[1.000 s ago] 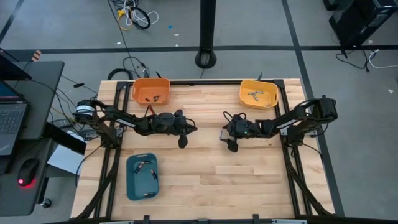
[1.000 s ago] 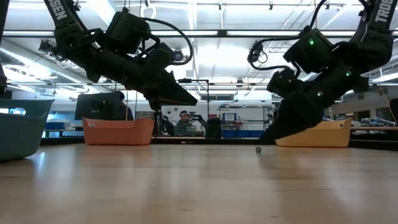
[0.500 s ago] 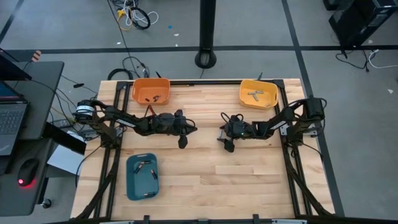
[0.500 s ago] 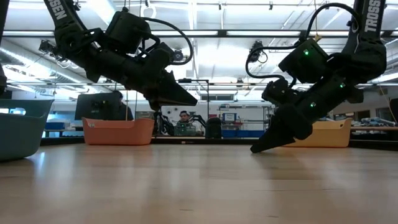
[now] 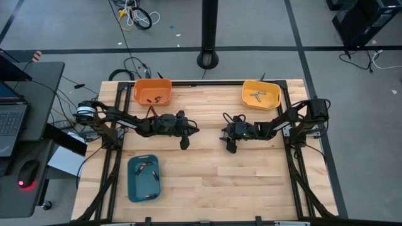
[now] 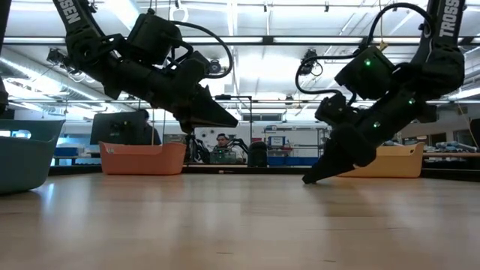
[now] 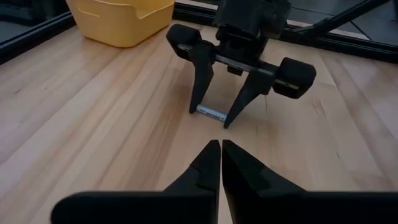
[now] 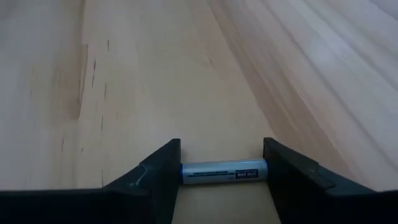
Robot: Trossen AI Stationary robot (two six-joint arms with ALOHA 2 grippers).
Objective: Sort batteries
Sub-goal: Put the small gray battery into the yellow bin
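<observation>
Wooden table (image 5: 207,182), pale planks in a black frame, standing on a grey floor; the low view looks across it to a lit workshop where a seated person (image 6: 221,148) shows far behind.

Battery (image 8: 224,171): one slim silvery cylinder with a blue band, lying flat on the table near its middle, right of centre. The tips of the right gripper (image 8: 221,171) stand on the wood at either end of it, each end meeting a finger, so the jaws are part-way closed with the battery spanning the gap lengthwise. The left wrist view shows the same battery (image 7: 211,113) on the wood between those two fingers.

Right gripper, high view (image 5: 230,146): angled down, tips at the table, just below the yellow tray.

Left gripper (image 7: 220,163): fingers pressed together, holding nothing, hanging above the table left of centre and pointing toward the right gripper.

Yellow tray (image 5: 261,94): back right, holding a few pale batteries.

Orange tray (image 5: 152,91): back left, holding a few dark batteries.

Teal tray (image 5: 144,178): front left, holding a few batteries.

Laptop (image 5: 11,119) and mouse (image 5: 26,171): on a side desk left of the table.
</observation>
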